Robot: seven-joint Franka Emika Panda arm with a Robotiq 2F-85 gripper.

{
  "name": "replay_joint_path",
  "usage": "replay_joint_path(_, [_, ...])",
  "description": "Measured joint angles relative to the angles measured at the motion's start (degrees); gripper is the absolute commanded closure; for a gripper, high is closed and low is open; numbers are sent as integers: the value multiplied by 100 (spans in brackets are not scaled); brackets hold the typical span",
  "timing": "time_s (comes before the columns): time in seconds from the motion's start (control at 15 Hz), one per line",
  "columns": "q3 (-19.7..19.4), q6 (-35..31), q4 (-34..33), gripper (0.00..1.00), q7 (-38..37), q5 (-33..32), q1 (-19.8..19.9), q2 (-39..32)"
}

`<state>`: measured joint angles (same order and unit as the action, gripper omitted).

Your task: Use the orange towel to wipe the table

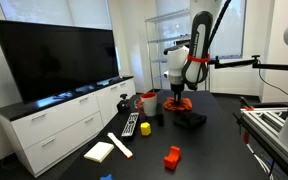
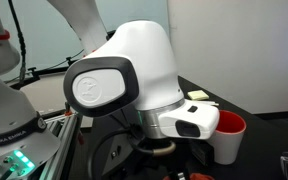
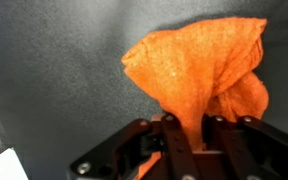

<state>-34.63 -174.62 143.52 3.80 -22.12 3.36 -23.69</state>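
The orange towel hangs bunched from my gripper in the wrist view, over the dark table top. The fingers are closed on the towel's gathered end. In an exterior view the gripper points down at the far middle of the black table, with the towel just under it, at or just above the surface. In an exterior view the arm's white body fills the picture and hides most of the towel and the gripper.
On the table stand a white mug with a red inside, a remote, a small yellow block, a black box, a red object, a white pad and a stick. A TV on a white cabinet stands alongside.
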Motion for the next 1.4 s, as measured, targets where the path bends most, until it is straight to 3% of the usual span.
replay_joint_path(0.33, [-20, 131, -77, 97, 6, 27, -39, -34])
replay_joint_path(0.93, [-124, 626, -345, 97, -685, 3, -960, -188])
replay_joint_path(1.2, [-212, 569, -308, 97, -650, -7, -883, -195])
replay_joint_path(1.4, [-266, 524, -287, 97, -363, -19, -550, -194])
